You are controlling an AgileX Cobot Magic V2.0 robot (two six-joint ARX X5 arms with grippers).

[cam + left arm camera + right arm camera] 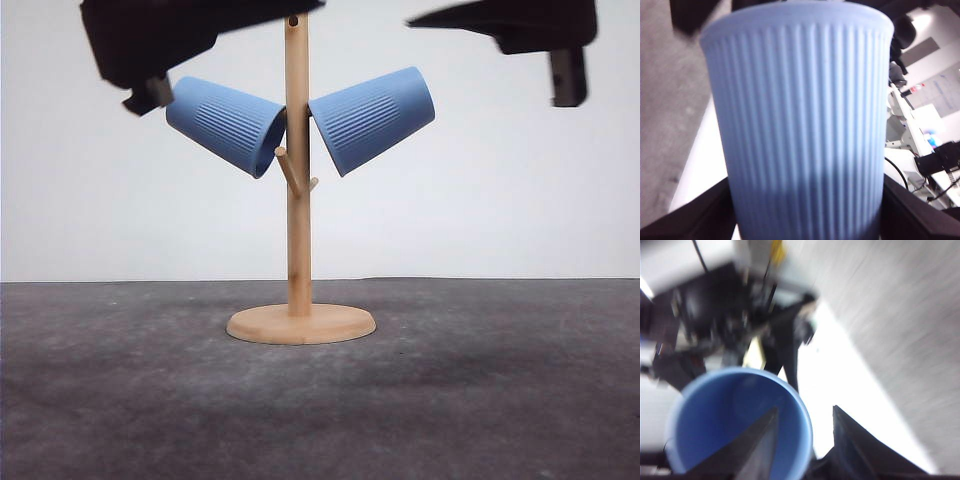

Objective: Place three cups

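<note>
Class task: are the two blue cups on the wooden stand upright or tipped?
Tipped. Left cup and right cup hang on the stand, mouths slanting down toward the post.

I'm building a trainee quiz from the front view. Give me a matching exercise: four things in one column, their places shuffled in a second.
1 left cup
2 right cup
3 stand base
4 right gripper

A flat on the table
B hung, base pointing up-right
C high up, right of both cups
D hung, base pointing up-left

Pairs: 1-D, 2-B, 3-A, 4-C
</note>
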